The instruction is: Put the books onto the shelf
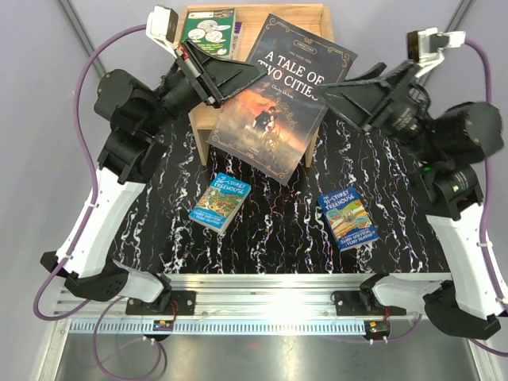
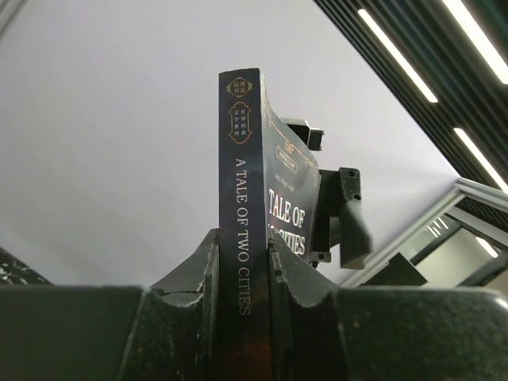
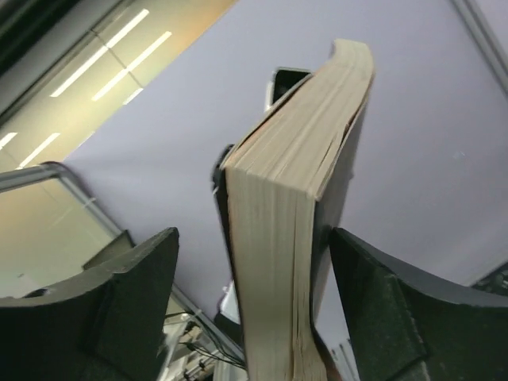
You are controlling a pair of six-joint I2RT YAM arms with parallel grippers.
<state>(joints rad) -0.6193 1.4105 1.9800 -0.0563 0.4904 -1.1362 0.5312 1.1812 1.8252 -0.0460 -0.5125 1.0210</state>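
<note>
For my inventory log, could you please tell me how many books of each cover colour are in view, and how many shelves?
Dark book, A Tale of Two Cities: 1
Blue Treehouse books: 2
Green book: 1
Purple book: 1
Wooden shelf: 1
Total: 6 things

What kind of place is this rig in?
Probably an indoor lab or test cell: plain grey screens around the table, an aluminium mounting rail at its near edge, strip lights overhead.
</note>
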